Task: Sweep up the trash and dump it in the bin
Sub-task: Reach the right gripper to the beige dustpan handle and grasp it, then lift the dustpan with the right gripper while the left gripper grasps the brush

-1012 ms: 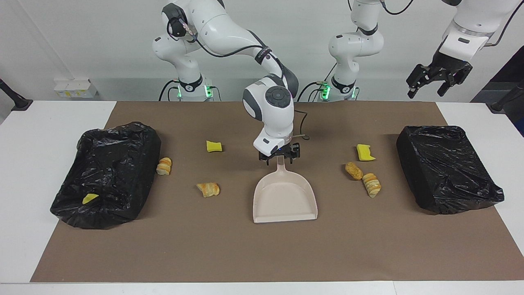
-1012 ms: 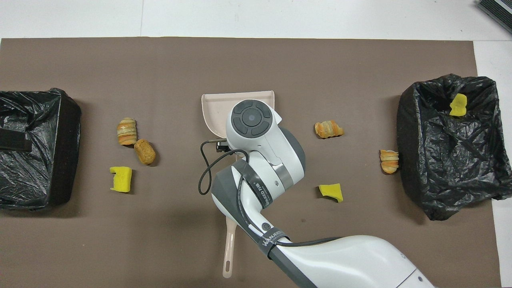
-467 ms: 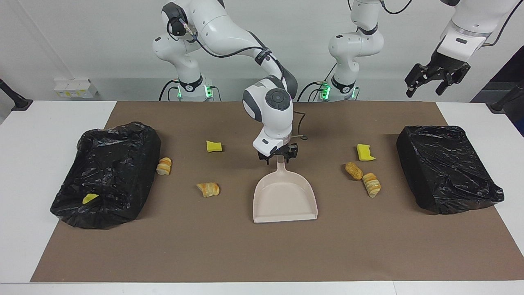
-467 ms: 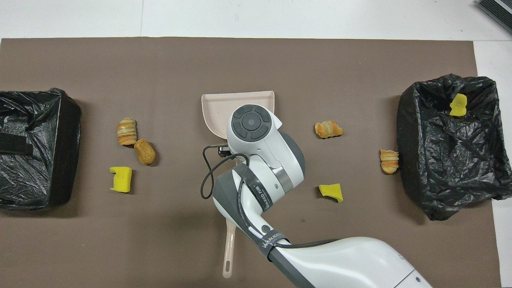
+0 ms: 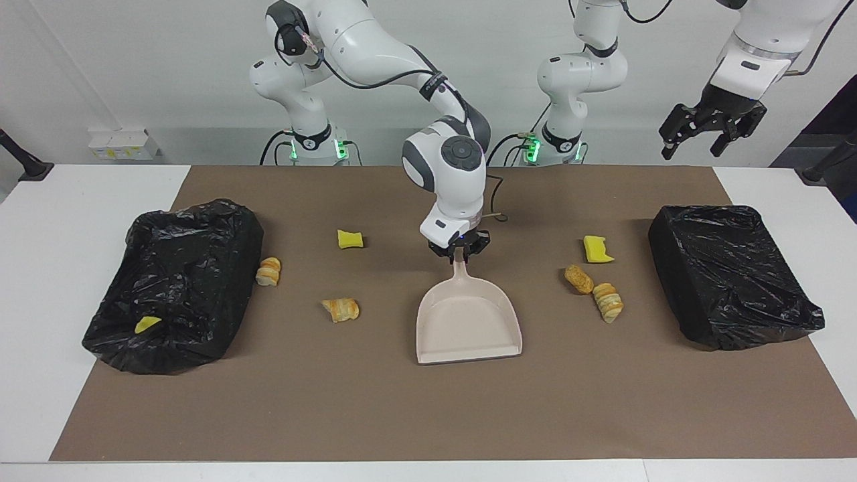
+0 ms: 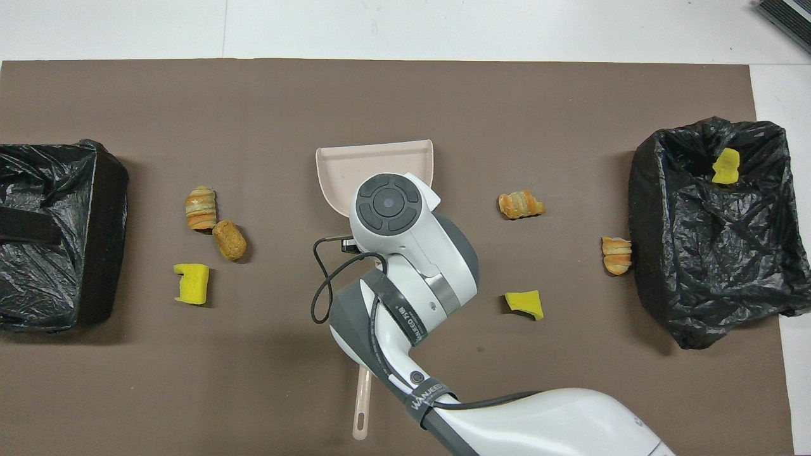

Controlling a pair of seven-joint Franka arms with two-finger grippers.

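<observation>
Right pincer (image 5: 460, 252), at frame centre, grips the dustpan (image 5: 469, 326) handle; left pincer (image 5: 711, 134) waits open, upper right. Trash (image 5: 340, 309) lies scattered on the desk beside both bins (image 5: 175, 281). A thin handle could twist, tipping the pan.

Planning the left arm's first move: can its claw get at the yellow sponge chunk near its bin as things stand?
Probably yes. The left claw hangs open, high over its end of the table, holding nothing. The yellow sponge chunk lies bare on the brown mat, apart from the black-lined bin.
</observation>
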